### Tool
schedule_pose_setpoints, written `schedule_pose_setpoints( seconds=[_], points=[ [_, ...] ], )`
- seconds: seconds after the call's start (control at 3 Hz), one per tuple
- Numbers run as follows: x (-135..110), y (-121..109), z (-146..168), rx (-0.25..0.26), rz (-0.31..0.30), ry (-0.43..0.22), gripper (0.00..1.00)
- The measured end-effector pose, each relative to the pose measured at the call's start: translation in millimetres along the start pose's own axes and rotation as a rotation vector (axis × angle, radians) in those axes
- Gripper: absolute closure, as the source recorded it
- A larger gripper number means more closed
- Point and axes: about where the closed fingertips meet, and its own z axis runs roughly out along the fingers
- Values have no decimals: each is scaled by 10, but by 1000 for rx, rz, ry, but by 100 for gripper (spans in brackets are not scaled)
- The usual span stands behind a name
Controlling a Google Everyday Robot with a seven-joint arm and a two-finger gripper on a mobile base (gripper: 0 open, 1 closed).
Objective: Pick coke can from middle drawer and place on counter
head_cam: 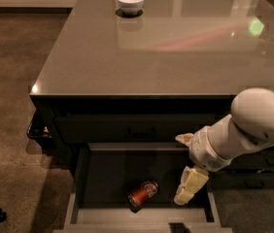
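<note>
tool (182,169) in mid drawer (109,174), just r of coke can (143,193)

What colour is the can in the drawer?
Red-orange can, white lettering, in the camera view; gripper hovers beside it.

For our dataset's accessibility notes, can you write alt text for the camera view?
A white robot arm reaches from the right into the open middle drawer, its open gripper just right of a coke can lying on its side, not touching it. The glossy counter above carries a white bowl near its far edge.
</note>
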Motion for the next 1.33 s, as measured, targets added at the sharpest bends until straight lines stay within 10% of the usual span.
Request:
schedule_pose_setpoints(
  seconds=[0.67, 1.33],
  points=[
    [664, -626, 1214, 148, -8, -28, 0],
    [684, -628, 1439, 114, -14, -36, 0]
  ],
)
